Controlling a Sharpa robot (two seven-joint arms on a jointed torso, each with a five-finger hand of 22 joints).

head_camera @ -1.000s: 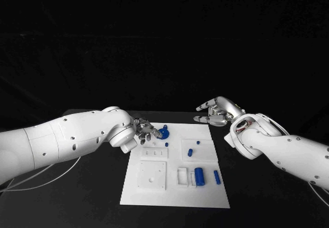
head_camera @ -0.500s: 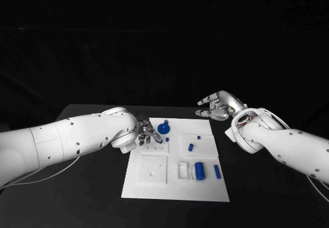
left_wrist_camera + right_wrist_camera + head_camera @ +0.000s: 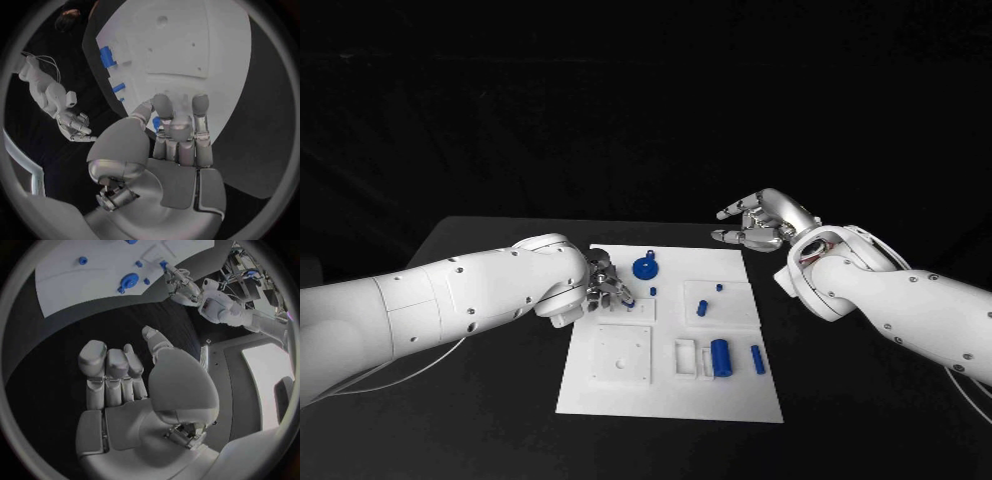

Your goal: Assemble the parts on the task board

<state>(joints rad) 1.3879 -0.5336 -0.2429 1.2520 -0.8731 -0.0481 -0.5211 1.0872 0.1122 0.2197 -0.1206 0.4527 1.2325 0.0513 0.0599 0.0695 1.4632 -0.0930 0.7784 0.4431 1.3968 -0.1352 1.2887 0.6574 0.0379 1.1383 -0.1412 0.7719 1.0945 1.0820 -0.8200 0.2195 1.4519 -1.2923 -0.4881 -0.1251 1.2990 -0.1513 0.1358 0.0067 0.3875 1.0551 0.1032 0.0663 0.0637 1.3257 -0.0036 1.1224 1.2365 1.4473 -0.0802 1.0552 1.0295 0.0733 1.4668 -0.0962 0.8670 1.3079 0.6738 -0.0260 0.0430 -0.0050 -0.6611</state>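
Note:
The white task board (image 3: 635, 405) lies in the middle of the black table. At its far end stands a round blue part (image 3: 646, 268) with a small blue peg (image 3: 653, 291) just in front of it. My left hand (image 3: 603, 282) hovers over the board's far left edge, fingers curled in, fingertips (image 3: 164, 106) over a slotted white plate, right at another small blue piece. Whether they touch or pinch it is hidden. My right hand (image 3: 762, 225) hangs above the table beyond the board's far right corner, fingers apart and holding nothing (image 3: 119, 375).
More blue parts lie on the board: two small pieces (image 3: 702, 308) (image 3: 720, 288), a thick cylinder (image 3: 720, 355) in a slot and a thin peg (image 3: 757, 360). A raised white square block (image 3: 620, 355) sits at the near left. Bare black table (image 3: 488, 400) surrounds the board.
My left hand has slid from beside the round blue part toward the slotted white plate near the board's left edge. The right hand has hardly moved. The head view itself shifted.

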